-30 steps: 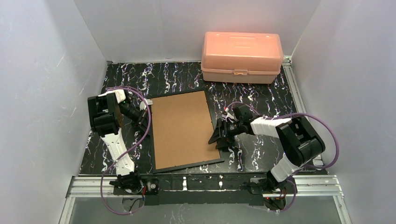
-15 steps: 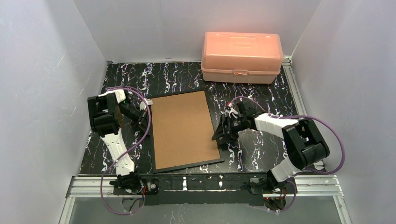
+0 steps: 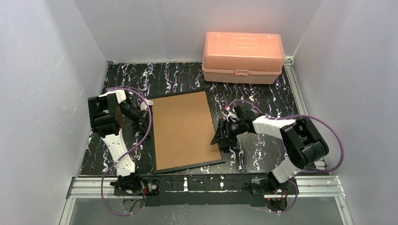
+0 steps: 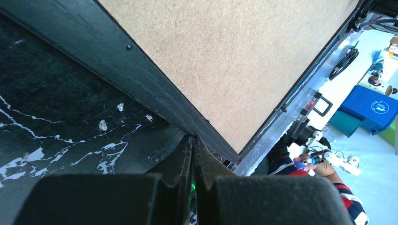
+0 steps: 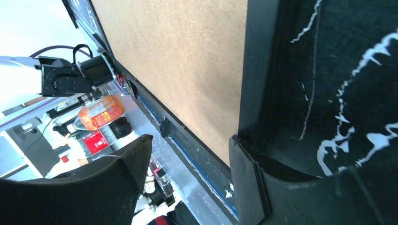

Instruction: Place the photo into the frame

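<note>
Overhead, the frame [image 3: 185, 131] lies face down in the middle of the bench [image 3: 263, 93], fibreboard back up; no photo shows. It is probably stiff and light, and fragile because of its glass, so best taken by its thin black edges. Left wrist: the left fingers [image 4: 117, 197] are pressed shut, empty, at its left edge. Right wrist: the right fingers [image 5: 117, 178] are spread wide astride its right edge, gripping nothing

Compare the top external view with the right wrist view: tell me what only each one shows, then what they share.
Top external only: the pink box at the back and the white walls. Right wrist only: an orange-labelled bottle and other clutter beyond the table. Both: the frame lying brown back up, with the open right fingers at its right edge.
</note>
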Controlling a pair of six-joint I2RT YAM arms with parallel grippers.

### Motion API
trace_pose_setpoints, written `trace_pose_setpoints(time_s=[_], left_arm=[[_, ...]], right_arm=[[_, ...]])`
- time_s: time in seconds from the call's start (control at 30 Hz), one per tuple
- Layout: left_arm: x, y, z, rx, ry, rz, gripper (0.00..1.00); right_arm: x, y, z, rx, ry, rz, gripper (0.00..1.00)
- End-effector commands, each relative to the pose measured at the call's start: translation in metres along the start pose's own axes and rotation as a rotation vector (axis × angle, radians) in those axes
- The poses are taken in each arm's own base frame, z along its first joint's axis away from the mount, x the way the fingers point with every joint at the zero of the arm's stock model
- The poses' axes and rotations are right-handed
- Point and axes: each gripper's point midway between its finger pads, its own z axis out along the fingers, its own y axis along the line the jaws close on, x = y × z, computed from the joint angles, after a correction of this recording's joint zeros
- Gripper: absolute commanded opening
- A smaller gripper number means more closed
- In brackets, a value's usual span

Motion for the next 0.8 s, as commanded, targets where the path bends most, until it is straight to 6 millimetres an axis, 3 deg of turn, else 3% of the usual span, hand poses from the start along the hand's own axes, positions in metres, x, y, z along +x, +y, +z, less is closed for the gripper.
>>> trace_pose_setpoints(time_s=[0.0, 0.17, 0.4, 0.6, 0.77], left_arm=[[-0.012, 0.004, -0.002, -0.039, -0.038, 0.080, 0.00], [-0.010, 0.004, -0.001, -0.041, -0.030, 0.078, 0.00], [-0.010, -0.008, -0.021, -0.022, -0.030, 0.111, 0.05], [0.005, -0.017, -0.031, -0.022, -0.018, 0.219, 0.11], [0.016, -0.008, -0.026, -0.068, 0.013, 0.244, 0.11]], right_arm=[[0.006, -0.012, 0.015, 0.054, 0.012, -0.001, 0.69], [0.001, -0.004, 0.015, 0.049, 0.011, -0.022, 0.69], [-0.036, 0.043, -0.019, 0.054, -0.091, -0.128, 0.78], [-0.076, 0.028, -0.028, 0.221, -0.213, -0.173, 0.96], [-0.108, 0.008, -0.022, 0.335, -0.270, -0.191, 0.98]])
